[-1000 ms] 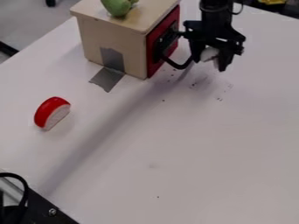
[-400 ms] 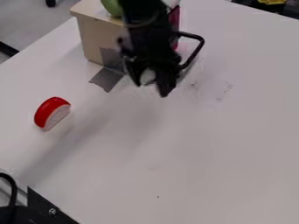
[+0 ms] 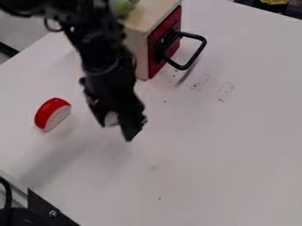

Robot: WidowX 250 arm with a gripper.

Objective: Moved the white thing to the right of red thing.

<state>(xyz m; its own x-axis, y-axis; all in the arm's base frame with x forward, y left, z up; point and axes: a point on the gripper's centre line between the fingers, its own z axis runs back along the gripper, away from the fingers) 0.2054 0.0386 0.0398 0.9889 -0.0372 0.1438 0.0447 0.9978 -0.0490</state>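
Camera view shows the black gripper holding the white thing between its fingers above the white table, to the right of the red thing, which sits on the table.

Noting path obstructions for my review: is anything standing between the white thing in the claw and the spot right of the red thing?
Nothing visible stands in the way. The claw holds the white thing over the table, to the picture's right of the red thing.
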